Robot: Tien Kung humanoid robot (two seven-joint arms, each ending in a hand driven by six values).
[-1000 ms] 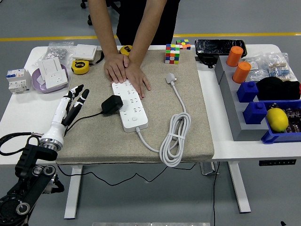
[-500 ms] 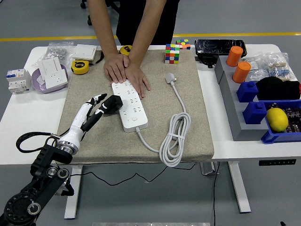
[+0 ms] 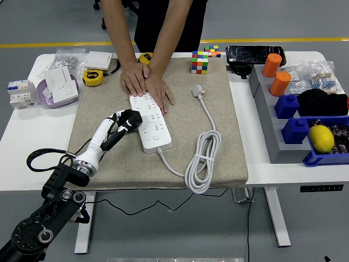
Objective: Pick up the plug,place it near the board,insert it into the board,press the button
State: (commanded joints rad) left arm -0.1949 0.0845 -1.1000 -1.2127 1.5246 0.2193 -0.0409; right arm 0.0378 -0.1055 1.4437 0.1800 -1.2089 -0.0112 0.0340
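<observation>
Your left hand (image 3: 121, 124) reached over the beige mat (image 3: 109, 164), fingers curled at the black plug (image 3: 131, 119); whether they gripped it, you couldn't tell. The plug sat over the white power strip's (image 3: 151, 123) left side. A person's hands (image 3: 146, 82) pressed flat on the strip's far end.

A grey floor (image 3: 49, 22) is seen all around, crossed by a yellow line (image 3: 54, 44) behind the white worktop (image 3: 32, 136). White legs (image 3: 277, 218) hold the worktop up. A beige mat (image 3: 218, 82) is laid over its middle. Chair casters (image 3: 98, 5) are visible at the top edge. Lighting is even.
</observation>
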